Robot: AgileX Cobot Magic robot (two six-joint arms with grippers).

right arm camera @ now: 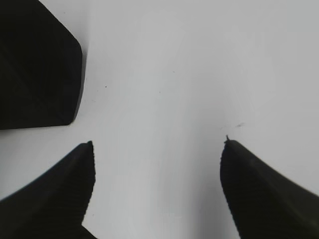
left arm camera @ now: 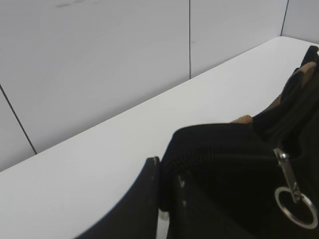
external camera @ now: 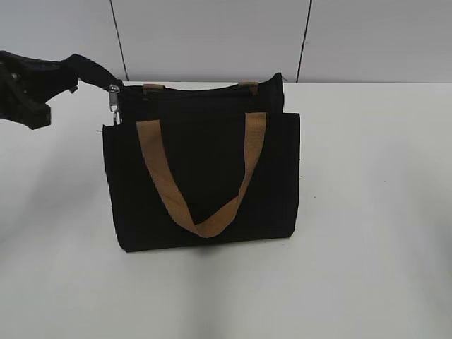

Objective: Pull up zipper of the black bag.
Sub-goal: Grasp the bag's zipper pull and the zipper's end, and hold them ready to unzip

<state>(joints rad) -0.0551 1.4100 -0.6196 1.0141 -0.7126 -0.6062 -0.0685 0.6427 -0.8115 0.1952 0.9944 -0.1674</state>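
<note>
The boxy black fabric bag (external camera: 205, 176) is uniformly black, with no print visible. Its two webbing handles (external camera: 201, 176) are tan-brown. The small metal zipper pull with ring (left arm camera: 294, 196) is silvery-grey. The flat table surface (external camera: 374, 212) is plain white; the wall panels (external camera: 212, 35) behind are pale grey with thin dark seams. Both grippers' fingers (right arm camera: 264, 194) appear black, possibly dark grey in shadow.

White table, panelled wall

We see a plain white table (external camera: 367, 212) across the lower frame; a pale grey wall (external camera: 212, 35) with dark vertical seams spans the top.
</note>
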